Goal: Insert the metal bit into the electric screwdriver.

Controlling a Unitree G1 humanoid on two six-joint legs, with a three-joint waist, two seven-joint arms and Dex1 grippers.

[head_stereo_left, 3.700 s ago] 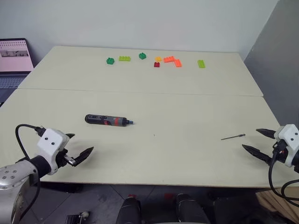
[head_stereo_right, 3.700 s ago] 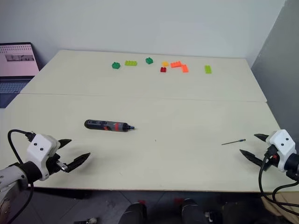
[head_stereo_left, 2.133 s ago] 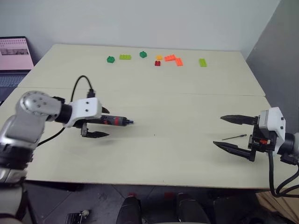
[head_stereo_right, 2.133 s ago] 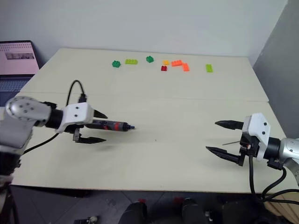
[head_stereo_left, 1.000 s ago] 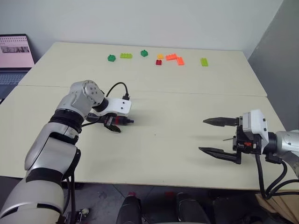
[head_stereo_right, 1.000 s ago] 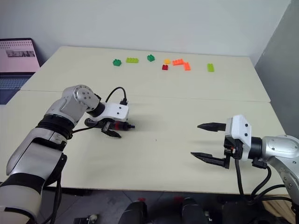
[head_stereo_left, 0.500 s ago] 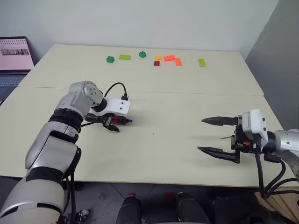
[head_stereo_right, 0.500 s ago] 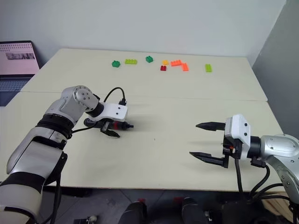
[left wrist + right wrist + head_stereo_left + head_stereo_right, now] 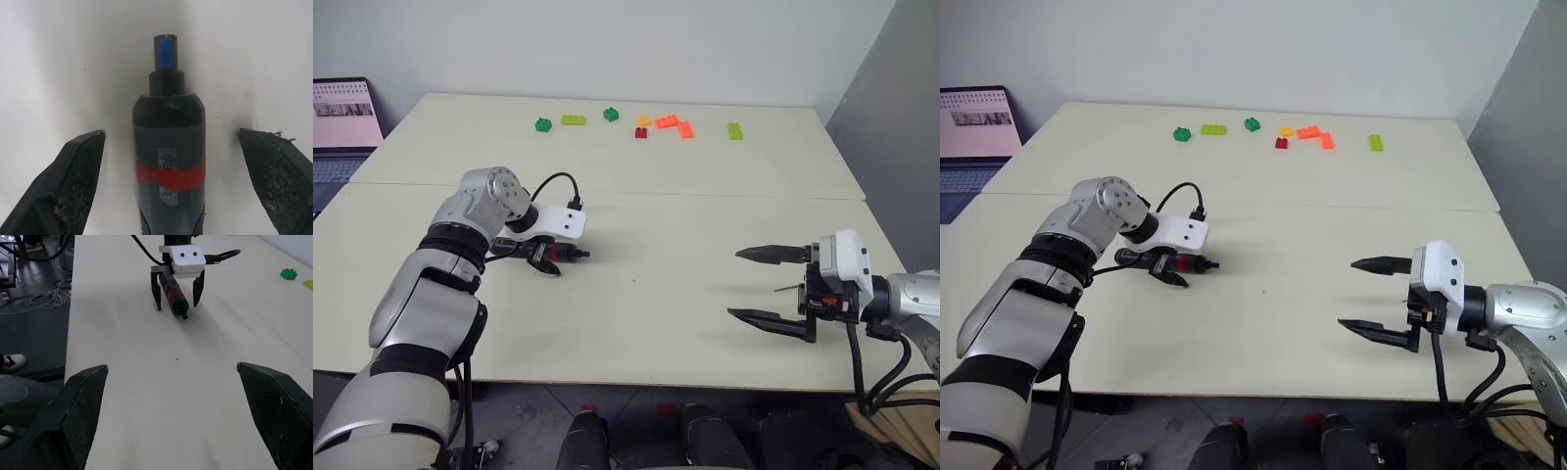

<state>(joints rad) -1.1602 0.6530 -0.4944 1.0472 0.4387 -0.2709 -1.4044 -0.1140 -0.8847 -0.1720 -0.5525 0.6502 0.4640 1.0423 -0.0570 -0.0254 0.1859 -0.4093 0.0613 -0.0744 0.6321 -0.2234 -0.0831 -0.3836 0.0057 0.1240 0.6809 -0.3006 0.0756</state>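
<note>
Screwdriver (image 9: 169, 161) still flat on desk (image 9: 636, 323) between left claw's (image 9: 546, 260) spread fingers, gap apparently the same as before. Right claw (image 9: 767, 284) holding still, wide open; metal bit (image 9: 787, 288) just behind it. Laptop (image 9: 340, 122) beyond the desk's left edge.

Bright, even light throughout, soft faint shadows on the table (image 9: 705, 225), and the views all reasonably sharp.

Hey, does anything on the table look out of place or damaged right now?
Nothing stands out. The electric screwdriver lies flat and intact between the open fingers of the left pincer, and the toy bricks sit scattered along the far edge.
</note>
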